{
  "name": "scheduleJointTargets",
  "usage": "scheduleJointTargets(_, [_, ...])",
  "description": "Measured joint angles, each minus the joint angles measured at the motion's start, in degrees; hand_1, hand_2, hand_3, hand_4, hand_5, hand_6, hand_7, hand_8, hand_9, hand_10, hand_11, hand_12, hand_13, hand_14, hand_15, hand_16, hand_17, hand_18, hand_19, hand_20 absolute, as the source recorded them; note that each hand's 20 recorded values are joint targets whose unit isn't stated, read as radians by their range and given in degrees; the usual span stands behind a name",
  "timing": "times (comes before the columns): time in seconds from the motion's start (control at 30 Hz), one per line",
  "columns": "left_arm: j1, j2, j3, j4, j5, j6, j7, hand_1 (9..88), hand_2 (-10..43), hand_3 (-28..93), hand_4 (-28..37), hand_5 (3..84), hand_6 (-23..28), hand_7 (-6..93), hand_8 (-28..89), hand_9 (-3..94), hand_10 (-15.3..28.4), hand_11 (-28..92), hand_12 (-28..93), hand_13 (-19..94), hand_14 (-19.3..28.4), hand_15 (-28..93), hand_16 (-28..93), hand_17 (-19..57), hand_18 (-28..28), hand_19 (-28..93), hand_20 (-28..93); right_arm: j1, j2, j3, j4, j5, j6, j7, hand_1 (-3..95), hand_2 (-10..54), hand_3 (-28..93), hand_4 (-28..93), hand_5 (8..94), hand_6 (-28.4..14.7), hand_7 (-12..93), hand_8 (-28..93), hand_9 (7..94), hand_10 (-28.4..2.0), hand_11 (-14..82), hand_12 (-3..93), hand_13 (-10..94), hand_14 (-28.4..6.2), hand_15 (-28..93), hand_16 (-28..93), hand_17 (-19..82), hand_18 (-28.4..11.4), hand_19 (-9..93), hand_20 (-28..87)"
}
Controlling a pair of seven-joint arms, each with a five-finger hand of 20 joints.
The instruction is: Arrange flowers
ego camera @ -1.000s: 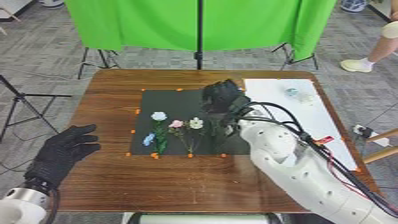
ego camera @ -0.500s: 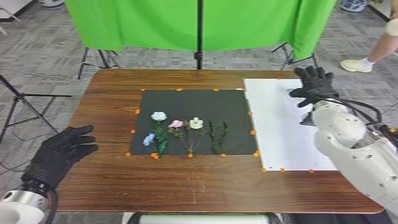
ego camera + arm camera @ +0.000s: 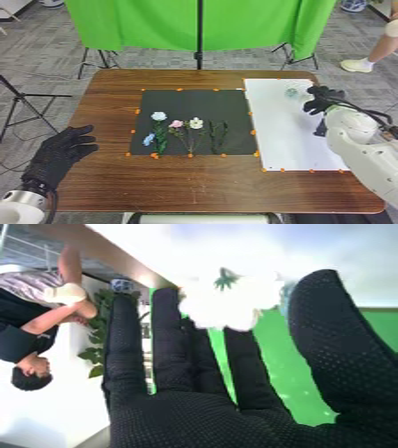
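At the right side of the table my right hand [image 3: 322, 101] is over the white sheet's right edge. In the right wrist view, the same hand [image 3: 209, 414] has its fingers extended and thumb apart, with a white flower [image 3: 222, 304] just beyond the fingertips; whether they touch I cannot tell. Pale flower heads [image 3: 293, 92] lie at the white sheet's far end. On the black mat [image 3: 200, 102] lie a white flower [image 3: 159, 116], a blue one [image 3: 149, 139], a pink one [image 3: 177, 123], a cream one [image 3: 195, 123] and green stems [image 3: 218, 137]. My left hand [image 3: 58, 154] is held open above the table's left edge.
The white sheet [image 3: 289, 140] lies right of the mat, with a dark part of my right hand over its right edge. Orange markers [image 3: 253, 132] line the mat and sheet. Beyond the brown table [image 3: 169, 185] hangs a green cloth [image 3: 151, 25].
My right hand has gone from over the mat's right part to the white sheet's far end, then slightly nearer and to the right. The left hand has stayed still.
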Motion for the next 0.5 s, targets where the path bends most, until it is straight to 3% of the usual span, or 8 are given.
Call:
scheduleJointTargets(0.03, [-0.01,0.00,0.00,0.00,0.00,0.00,-0.03,29.3,8.3,73,-28.3,44.5,7.3,31.3,-14,41.5,17.4,46,19,36,20.7,70,-6,-2.9,24.5,67,-1,0.03,0.00,-0.38,0.25,-0.16,0.19,-0.14,41.5,-7.4,85,-28,50.8,0.4,35,-16,64.4,-6.0,19.5,32.2,67,-2.3,47,26,22,-17.1,66,23])
scheduleJointTargets(0.1, [-0.03,0.00,0.00,0.00,0.00,0.00,-0.10,29.2,8.3,73,-28.3,44.5,7.2,31.3,-14,41.5,17.4,46,19,36,20.7,70,-6,-2.9,24.5,67,-1,0.17,0.09,-1.54,0.77,-0.63,2.34,-0.67,48.2,-5.9,81,-28,67.9,2.3,42,-12,84.6,-4.4,24.2,36.4,81,-1.9,51,25,30,-15.5,73,27])
scheduleJointTargets(0.17, [-0.05,0.00,0.00,0.00,0.00,0.00,-0.14,29.2,8.3,73,-28.3,44.5,7.2,31.3,-14,41.5,17.4,46,19,36,20.7,70,-6,-2.9,24.5,67,-1,0.07,0.31,-2.81,0.94,-1.00,7.41,-1.83,49.4,-7.1,81,-28,73.2,2.0,41,-10,88.9,-3.7,26.6,36.2,85,-1.7,52,25,33,-14.0,75,28])
scheduleJointTargets(0.3, [-0.06,0.00,0.00,0.00,0.00,0.00,-0.21,29.3,8.3,73,-28.3,44.6,7.3,31.3,-14,41.5,17.4,46,19,36,20.9,70,-6,-2.9,24.5,67,-1,-1.45,0.40,-3.32,-0.08,-2.27,16.96,-6.11,49.6,-8.7,84,-28,75.0,1.1,39,-10,90.6,-3.5,26.1,36.6,87,-1.6,52,25,35,-13.8,75,30])
scheduleJointTargets(0.5, [-0.05,0.00,0.00,0.00,0.00,-0.01,-0.22,29.2,8.3,73,-28.3,44.6,7.3,31.3,-14,41.5,17.4,46,19,36,20.8,70,-6,-2.9,24.5,67,-1,-3.48,0.25,-3.65,-7.58,-2.25,17.45,-9.70,49.3,-9.3,84,-28,75.0,0.8,39,-9,90.8,-3.6,25.5,37.5,87,-1.5,52,26,35,-13.8,75,30])
